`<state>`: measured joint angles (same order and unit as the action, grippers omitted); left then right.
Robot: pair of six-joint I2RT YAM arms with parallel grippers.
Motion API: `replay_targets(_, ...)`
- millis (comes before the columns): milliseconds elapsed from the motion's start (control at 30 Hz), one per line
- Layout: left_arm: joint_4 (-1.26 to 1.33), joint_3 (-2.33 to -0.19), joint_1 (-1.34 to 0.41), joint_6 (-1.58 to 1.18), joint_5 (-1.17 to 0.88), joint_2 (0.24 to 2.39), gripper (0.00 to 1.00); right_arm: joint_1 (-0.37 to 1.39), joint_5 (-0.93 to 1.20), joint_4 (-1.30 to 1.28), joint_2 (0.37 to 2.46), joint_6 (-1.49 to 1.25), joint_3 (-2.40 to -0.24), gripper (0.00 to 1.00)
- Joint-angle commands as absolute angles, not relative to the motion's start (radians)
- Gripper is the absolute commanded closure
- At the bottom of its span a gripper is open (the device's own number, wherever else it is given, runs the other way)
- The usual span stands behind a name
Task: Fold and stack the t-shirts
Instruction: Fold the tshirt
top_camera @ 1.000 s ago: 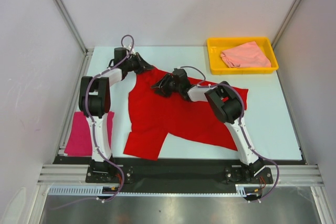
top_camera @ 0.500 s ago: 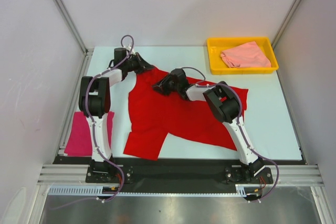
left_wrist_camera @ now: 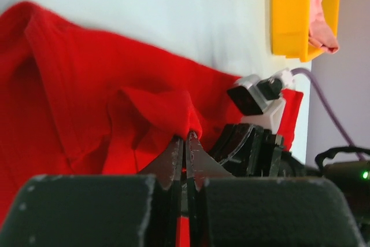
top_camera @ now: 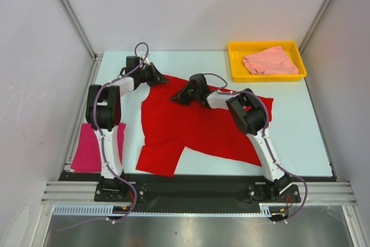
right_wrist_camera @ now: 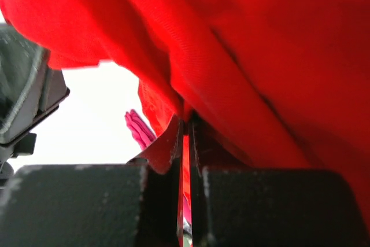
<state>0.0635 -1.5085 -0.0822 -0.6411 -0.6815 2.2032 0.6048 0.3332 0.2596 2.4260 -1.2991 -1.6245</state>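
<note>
A bright red t-shirt [top_camera: 196,128] lies spread over the middle of the table. At its far left corner my left gripper [top_camera: 162,78] is shut on a pinch of the red cloth [left_wrist_camera: 165,111]. My right gripper [top_camera: 175,100] is shut on the shirt in from its upper edge, a little right of that, with red cloth [right_wrist_camera: 243,56] draped over its jaws. A folded magenta t-shirt [top_camera: 92,146] lies at the table's left edge, also showing as a pink sliver [right_wrist_camera: 137,128] in the right wrist view. The pale salmon t-shirt [top_camera: 270,61] lies crumpled in the yellow tray [top_camera: 236,69].
The yellow tray [left_wrist_camera: 289,15] stands at the far right corner of the table. White walls and metal frame rails close in the table on three sides. My right arm's wrist [left_wrist_camera: 254,93] sits close beside the left gripper.
My right gripper has closed on the red shirt, in from its upper edge. My left gripper, still shut on the cloth, has shifted slightly toward me with it.
</note>
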Motion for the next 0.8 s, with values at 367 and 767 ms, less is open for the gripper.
replay_targets(367, -0.204, -1.307, -0.077, -0.494, -0.572, 1.892, 1.0, 0.492, 0.765, -0.572, 2.313, -0.677, -1.844, 1.0)
replay_targets(767, -0.322, -1.14, -0.051, -0.414, -0.494, 1.726, 0.99, 0.535, 0.844, -0.744, 2.303, -0.532, -1.868, 1.0)
